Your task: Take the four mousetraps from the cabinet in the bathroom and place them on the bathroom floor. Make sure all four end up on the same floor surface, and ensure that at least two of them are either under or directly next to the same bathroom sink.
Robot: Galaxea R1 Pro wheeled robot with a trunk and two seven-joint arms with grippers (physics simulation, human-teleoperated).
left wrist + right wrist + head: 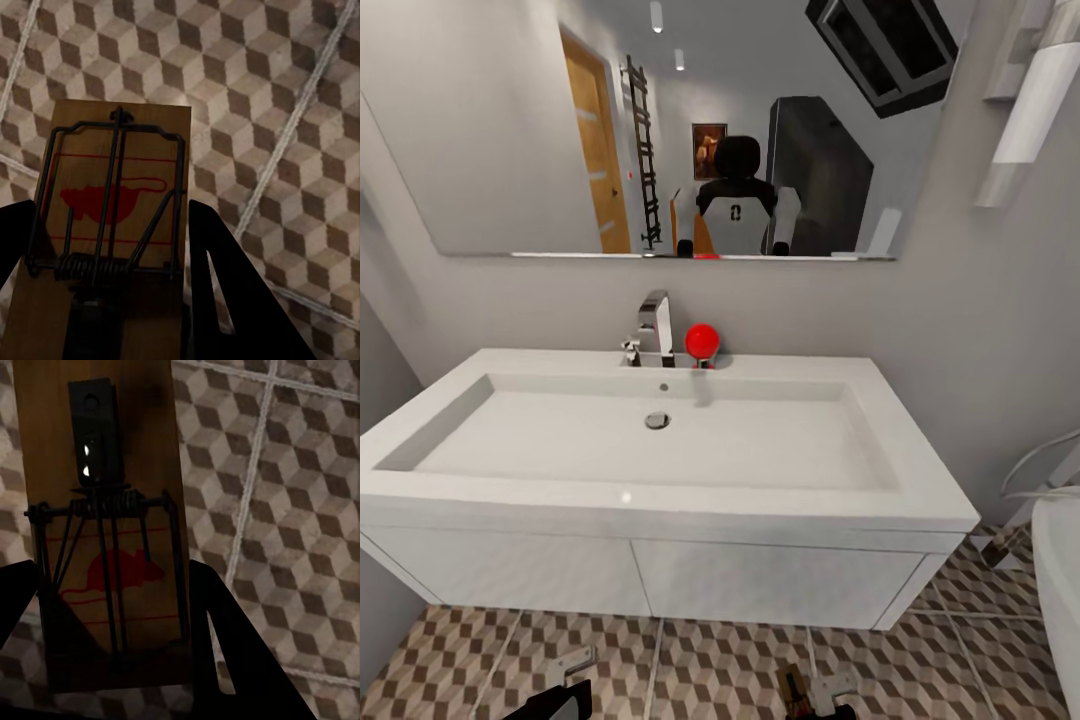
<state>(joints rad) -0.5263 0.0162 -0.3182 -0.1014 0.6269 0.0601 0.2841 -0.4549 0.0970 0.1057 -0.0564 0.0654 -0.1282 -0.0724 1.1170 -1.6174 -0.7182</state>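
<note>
Directly ahead in the head view: one bathroom sink [660, 440], wide white basin on a white vanity [660, 575], one chrome faucet [654, 328] at the back rim, one red ball-shaped object [702, 341] just beside the faucet. One mirror [540, 130] above, reflecting the robot's trunk. Bathroom floor [720, 670] with cube-pattern tiles runs below the vanity front.

Mousetraps counted: two, one per gripper.

Left gripper [112, 300]: dark fingers [225, 292] stand on either side of one mousetrap [120, 217] and appear closed on the board's near end. Board's long axis runs along the fingers, pointing away from the wrist; spring coil near the gripper, wire bar and red mouse print facing the camera. Floor tiles lie behind it; whether it touches them cannot be told.

Right gripper [112, 675]: fingers flank a second mousetrap [105, 525], apparently clamped on its near edge. Long axis again along the fingers; here the red mouse print sits near the gripper, the spring mid-board, the dark metal plate at the far end. Tiles behind, contact unclear.

Both gripper tips show at the head view's lower edge, in front of the vanity, above the floor.
</note>
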